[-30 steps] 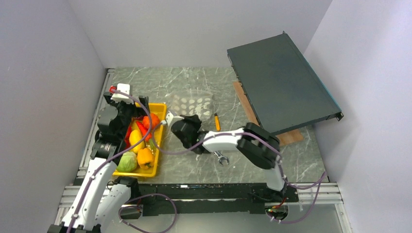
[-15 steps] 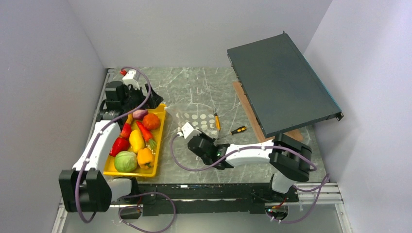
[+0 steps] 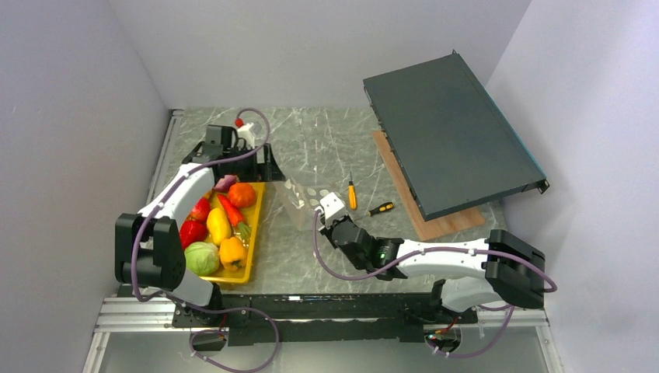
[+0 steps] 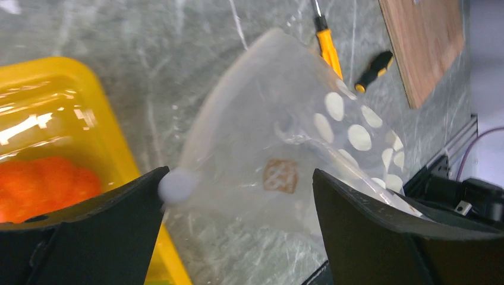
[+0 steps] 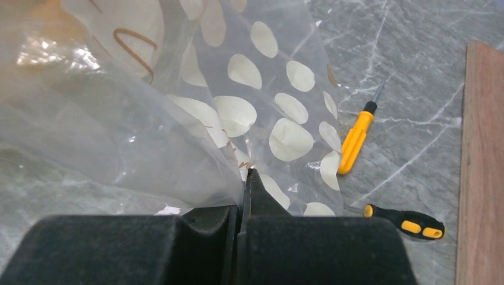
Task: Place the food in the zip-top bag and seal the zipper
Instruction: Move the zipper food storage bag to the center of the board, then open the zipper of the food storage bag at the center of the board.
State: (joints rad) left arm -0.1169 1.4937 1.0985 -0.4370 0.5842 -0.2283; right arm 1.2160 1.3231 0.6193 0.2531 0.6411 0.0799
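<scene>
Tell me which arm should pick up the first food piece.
Left. The left gripper is open beside the yellow tray holding the food; the right gripper is clamped on the zip-top bag.

Left arm swung off near end of yellow tray (image 3: 257, 233), now stretched past its far right corner; left end effector (image 3: 264, 167) now near zip-top bag (image 3: 301, 194). Right arm dropped from raised elbow to low reach along near edge of surface; right end effector (image 3: 322, 203) shifted right. Bag dragged nearer from flat far spot, now bunched and tilted up. Black-handled screwdriver (image 3: 380, 208) uncovered. Wrench now hidden under right arm.
</scene>
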